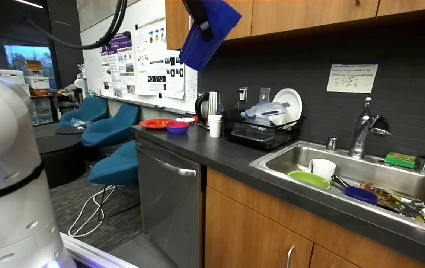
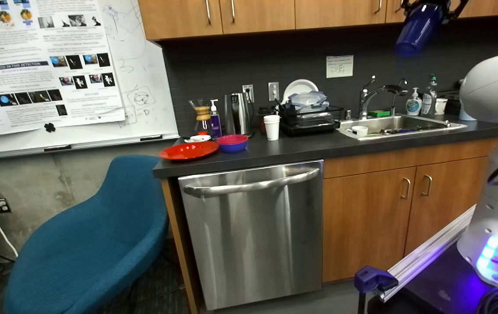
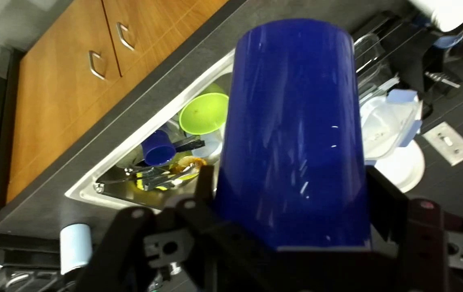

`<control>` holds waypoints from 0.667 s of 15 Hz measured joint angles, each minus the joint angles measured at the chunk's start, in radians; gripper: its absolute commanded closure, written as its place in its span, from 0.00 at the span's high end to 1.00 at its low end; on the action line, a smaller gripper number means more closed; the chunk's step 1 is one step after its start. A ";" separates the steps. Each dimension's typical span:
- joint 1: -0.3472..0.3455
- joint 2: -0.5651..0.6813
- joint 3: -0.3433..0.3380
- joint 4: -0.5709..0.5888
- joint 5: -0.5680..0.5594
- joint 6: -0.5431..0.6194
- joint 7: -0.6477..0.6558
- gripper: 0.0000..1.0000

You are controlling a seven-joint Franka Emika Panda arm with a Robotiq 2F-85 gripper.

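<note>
In the wrist view, the tool [image 3: 291, 178] is closed to the width of a blue tumbler [image 3: 292, 121], gripping it from both sides; a lime-green bowl [image 3: 204, 114] and a blue cup [image 3: 157, 146] lie in the sink [image 3: 87, 188]. In an exterior view, the tumbler tilts, well higher than the sink; a dish rack [image 1: 272, 141] stands on the bench [image 1: 208, 149] beside it. In an exterior view, a pump soap bottle [image 2: 414, 105] stands at the sink's back edge.
</note>
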 measured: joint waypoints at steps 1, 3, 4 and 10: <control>0.029 0.013 -0.004 0.030 0.010 -0.033 -0.028 0.60; 0.094 0.047 -0.015 0.095 0.034 -0.092 -0.079 0.60; 0.126 0.066 -0.023 0.127 0.047 -0.118 -0.107 0.60; 0.283 0.145 -0.076 0.257 0.106 -0.264 -0.291 0.60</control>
